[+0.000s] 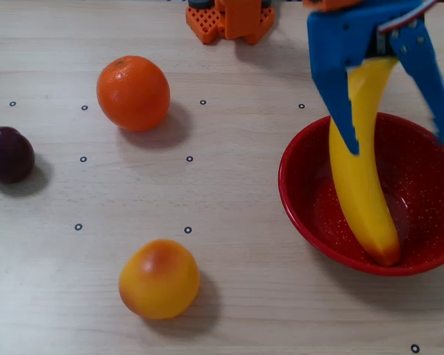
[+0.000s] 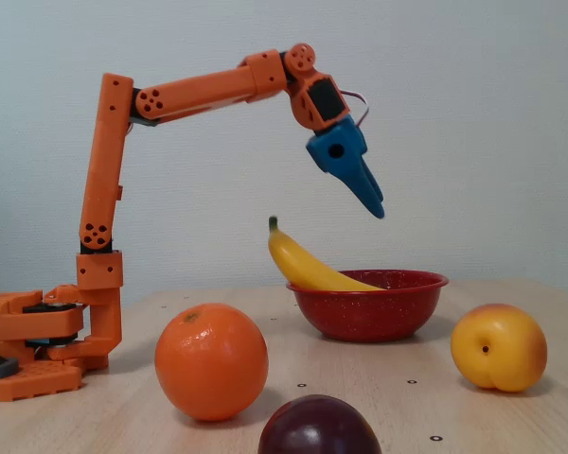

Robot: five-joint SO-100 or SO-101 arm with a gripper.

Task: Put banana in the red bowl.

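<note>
Blue end effector (image 2: 379,210) hangs in the air above the bowl (image 2: 426,282), its 2 fingers spread wide and holding nothing. In the fixed view it points down and to the right, clear of the banana (image 2: 308,267), with open air between its tips and the bowl rim. In the overhead view the end effector (image 1: 399,140) comes in from the top edge, 1 finger on either side of the banana (image 1: 359,185) as seen from above.

The orange arm (image 2: 194,90) rises upright from its base (image 2: 38,340) at the left of the fixed view, bends at the elbow, and reaches rightward at a slight upward slope to the wrist, which tips the end effector down.

The banana lies in the bowl (image 1: 300,203). Its orange-red end sits low against the near wall in the overhead view, and its stem end sticks up and out over the far rim, leaning on it.

On the tabletop (image 1: 244,296), an orange (image 1: 133,92) sits well left of the bowl, a dark plum (image 1: 7,154) is near the left edge, and a yellow-orange peach (image 1: 159,279) lies toward the near edge. All 3 are well apart from each other and from the bowl, leaving open wood between them. The bowl runs past the right edge of the overhead view. Small black ring marks dot the tabletop; no writing is readable.
</note>
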